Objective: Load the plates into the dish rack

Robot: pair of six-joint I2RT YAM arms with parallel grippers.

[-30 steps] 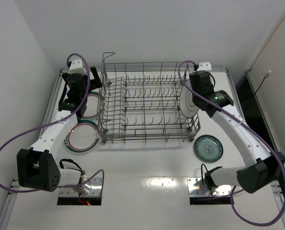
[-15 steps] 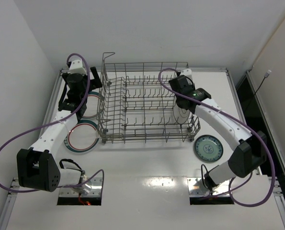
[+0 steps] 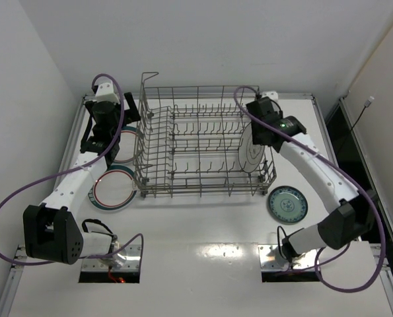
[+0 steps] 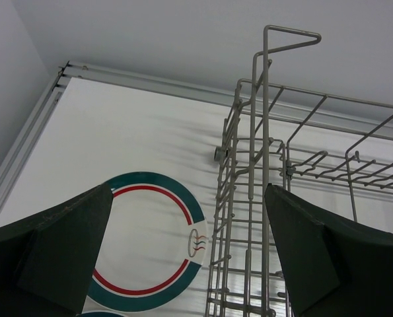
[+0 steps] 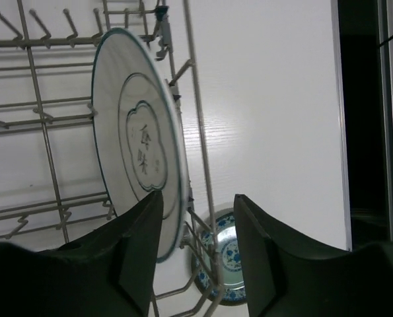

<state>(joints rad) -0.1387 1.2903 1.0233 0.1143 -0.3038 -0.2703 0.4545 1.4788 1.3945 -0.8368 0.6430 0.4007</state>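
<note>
The grey wire dish rack (image 3: 196,142) stands mid-table. The white plate with a dark centre motif (image 3: 251,152) stands on edge between tines at the rack's right end; it also shows in the right wrist view (image 5: 138,142). My right gripper (image 3: 257,137) is open just above it, the plate's rim close inside one finger (image 5: 140,244). The teal patterned plate (image 3: 287,203) lies flat on the table right of the rack. Two red-and-green ringed plates (image 3: 113,189) (image 3: 126,146) lie left of the rack. My left gripper (image 3: 102,140) hovers open and empty over the farther one (image 4: 150,244).
The rack's tall corner post (image 4: 265,119) rises close to my left gripper's right finger (image 4: 315,251). The table's left rail (image 4: 24,145) and white walls close in on the left and the back. A dark gap (image 5: 364,112) runs along the table's right edge.
My right gripper carried the white motif plate leftward over the rack's right wall and set it upright between the tines; its jaws now stand open. The left arm has not moved.
</note>
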